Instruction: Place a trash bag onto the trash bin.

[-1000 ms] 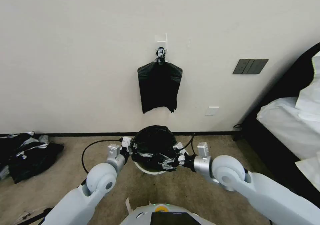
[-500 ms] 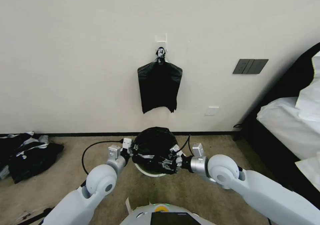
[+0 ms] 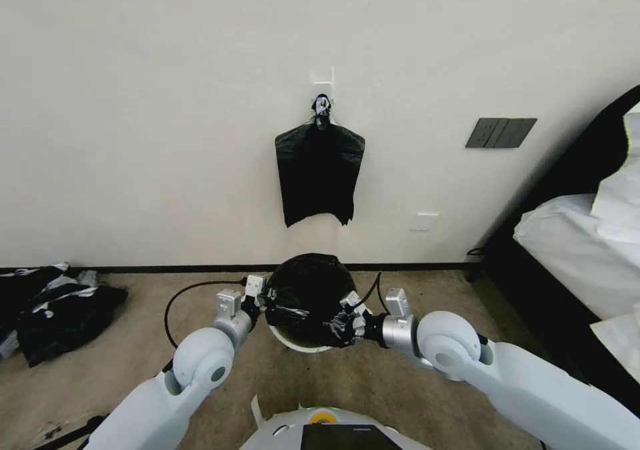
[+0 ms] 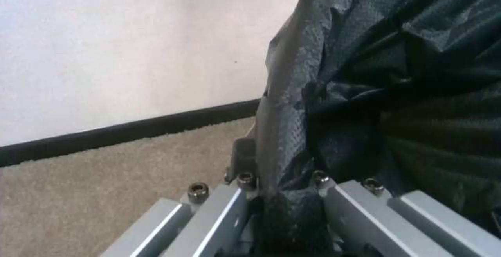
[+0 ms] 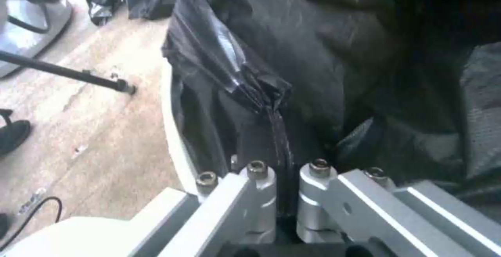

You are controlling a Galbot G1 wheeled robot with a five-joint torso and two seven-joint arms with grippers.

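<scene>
Standing against the pale wall (image 3: 167,103) at about 12 o'clock from the robot, the trash bin (image 3: 297,341) sits on the tan carpet (image 3: 120,377), its cream rim showing at the near edge. The trash bag (image 3: 307,290) billows over the bin's mouth. At the bag's 9 o'clock edge the left gripper (image 3: 265,301) is clamped on a fold of film; at its 4 o'clock edge the right gripper (image 3: 341,325) pinches another fold tight. A bundle of black bags (image 3: 319,177) hangs on the wall above.
</scene>
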